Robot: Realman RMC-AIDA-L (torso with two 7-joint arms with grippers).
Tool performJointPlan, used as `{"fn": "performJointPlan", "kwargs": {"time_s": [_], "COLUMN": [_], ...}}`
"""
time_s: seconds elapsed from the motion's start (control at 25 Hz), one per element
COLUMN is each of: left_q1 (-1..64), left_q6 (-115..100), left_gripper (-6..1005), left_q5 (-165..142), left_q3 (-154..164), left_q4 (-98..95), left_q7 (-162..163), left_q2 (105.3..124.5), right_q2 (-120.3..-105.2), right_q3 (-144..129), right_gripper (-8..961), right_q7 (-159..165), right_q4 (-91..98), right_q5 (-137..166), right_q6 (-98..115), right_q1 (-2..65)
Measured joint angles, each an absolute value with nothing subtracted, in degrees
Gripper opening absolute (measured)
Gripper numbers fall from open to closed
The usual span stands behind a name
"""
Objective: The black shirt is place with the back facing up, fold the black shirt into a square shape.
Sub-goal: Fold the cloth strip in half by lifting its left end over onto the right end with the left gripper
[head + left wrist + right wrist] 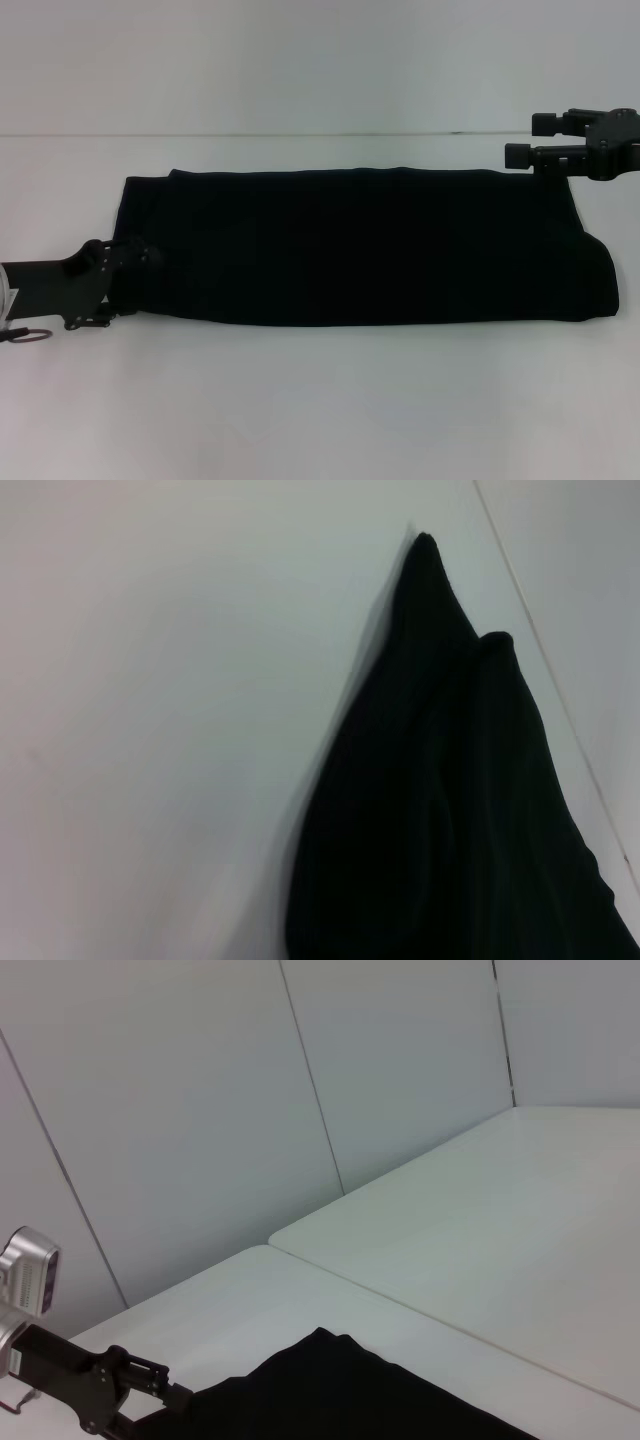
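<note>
The black shirt (pixel 360 245) lies on the white table (pixel 300 400) as a long band running left to right, plain black side up, no lettering showing. My left gripper (pixel 140 262) is low at the band's near left corner, against the cloth; the right wrist view shows this gripper (pixel 165 1395) touching the shirt's (pixel 340 1390) edge. In the left wrist view only the shirt's pointed end (pixel 450 810) is seen. My right gripper (pixel 530 138) hovers open by the band's far right corner, with nothing between its fingers.
A seam (pixel 300 134) runs across the table behind the shirt, and a second white tabletop (pixel 500 1220) adjoins beyond it. White panelled walls (pixel 200 1110) close the far side. Bare table stretches in front of the shirt.
</note>
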State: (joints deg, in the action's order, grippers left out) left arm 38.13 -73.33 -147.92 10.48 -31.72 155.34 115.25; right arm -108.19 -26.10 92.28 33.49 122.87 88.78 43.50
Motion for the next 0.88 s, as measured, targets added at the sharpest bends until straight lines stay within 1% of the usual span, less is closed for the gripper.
{"fn": "performJointPlan", "kwargs": {"time_s": [0.88], "left_q1": [38.5], "left_q6": [-73.6], "left_gripper": [731], "left_q5": [-147.9], "left_q3": [10.7], "left_q4": [-31.4], "left_q7": [153.5], "left_q2": [115.22], "right_q2": [-108.10], "right_q3": [-26.5], "right_gripper": [927], "right_q7": [92.3], "right_q4": [33.6], "right_q5": [121.5], "right_q6": [88.9], "right_q1": [43.1]}}
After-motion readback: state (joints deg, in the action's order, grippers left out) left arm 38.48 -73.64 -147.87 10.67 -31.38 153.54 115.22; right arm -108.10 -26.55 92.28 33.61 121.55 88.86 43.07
